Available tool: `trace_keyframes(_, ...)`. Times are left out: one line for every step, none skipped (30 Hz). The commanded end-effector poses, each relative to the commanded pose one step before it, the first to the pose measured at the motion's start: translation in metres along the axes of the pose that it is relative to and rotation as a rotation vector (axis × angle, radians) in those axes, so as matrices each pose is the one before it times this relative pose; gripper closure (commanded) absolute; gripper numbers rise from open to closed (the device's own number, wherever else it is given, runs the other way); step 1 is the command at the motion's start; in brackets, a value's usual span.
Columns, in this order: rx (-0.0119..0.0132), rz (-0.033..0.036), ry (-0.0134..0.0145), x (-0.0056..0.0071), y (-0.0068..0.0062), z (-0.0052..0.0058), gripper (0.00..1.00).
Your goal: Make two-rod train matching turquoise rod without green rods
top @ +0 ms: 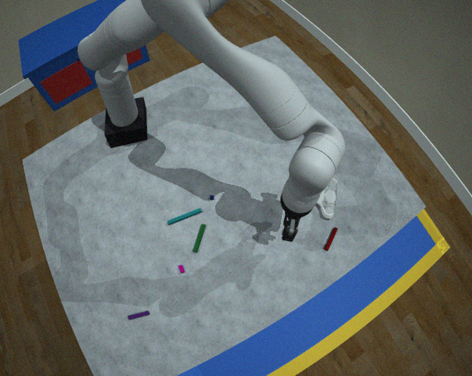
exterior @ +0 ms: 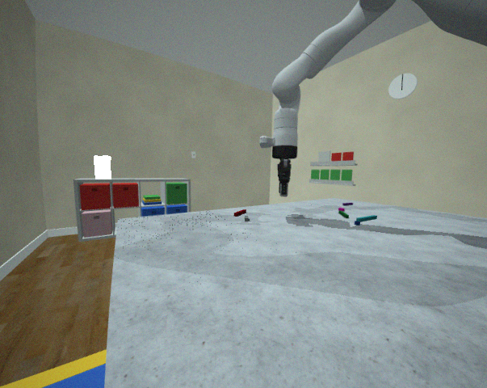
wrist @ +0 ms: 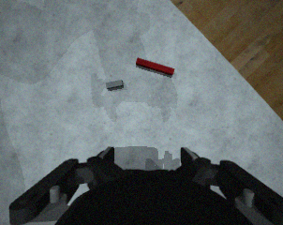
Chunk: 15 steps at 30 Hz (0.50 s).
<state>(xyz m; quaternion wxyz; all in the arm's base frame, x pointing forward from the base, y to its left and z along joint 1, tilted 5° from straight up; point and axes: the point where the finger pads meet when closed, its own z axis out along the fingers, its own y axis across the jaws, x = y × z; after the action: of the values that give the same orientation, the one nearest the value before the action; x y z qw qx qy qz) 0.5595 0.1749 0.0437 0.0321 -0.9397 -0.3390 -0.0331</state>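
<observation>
Red rod point(top: 330, 238) point(exterior: 240, 212) point(wrist: 155, 67) | beside grey rod point(exterior: 246, 218) point(wrist: 114, 84) | well below fingers point(top: 289, 234) point(exterior: 283, 194) | released, apart

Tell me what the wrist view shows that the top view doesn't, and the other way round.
Only the wrist view: the short grey rod.

Only the top view: the turquoise rod, green rod, magenta rod, purple rod and small blue rod.

Both: the red rod, the open claw and wooden flooring.
</observation>
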Motion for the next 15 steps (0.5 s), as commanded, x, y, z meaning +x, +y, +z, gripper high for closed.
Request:
trace_keyframes(-0.00072,-0.01115,0.00228,-0.00014,0.00143,-0.00128,0.0)
trace_keyframes(-0.00002,-0.00769,0.00001,-0.00025,0.00023,-0.00001,0.0)
trace_keyframes(-0.00003,-0.00846,0.00002,-0.00028,0.00025,-0.00001,0.0)
trace_keyframes(-0.00003,-0.00925,0.00002,-0.0003,0.00028,-0.00001,0.0)
trace_keyframes(-0.00004,-0.01006,0.00003,-0.00033,0.0003,-0.00002,0.0)
trace_keyframes(-0.00004,-0.01089,0.00004,-0.00036,0.00032,-0.00002,0.0)
trace_keyframes(0.0,0.0,0.0,0.0,0.0,0.0,0.0)
trace_keyframes(0.0,0.0,0.0,0.0,0.0,0.0,0.0)
trace_keyframes(-0.00005,-0.01174,0.00005,-0.00039,0.00034,-0.00002,0.0)
trace_keyframes(-0.00006,-0.0126,0.00006,-0.00042,0.00035,-0.00003,0.0)
trace_keyframes(-0.00006,-0.01347,0.00008,-0.00044,0.00037,-0.00003,0.0)
trace_keyframes(-0.00008,-0.01435,0.00009,-0.00047,0.00039,-0.00004,0.0)
trace_keyframes(-0.00002,-0.01512,0.00002,-0.00058,0.00044,-0.00001,0.0)
trace_keyframes(0.00003,-0.0159,-0.00005,-0.00068,0.00048,0.00002,0.0)
trace_keyframes(0.00002,-0.0168,-0.00004,-0.00072,0.00049,0.00001,0.0)
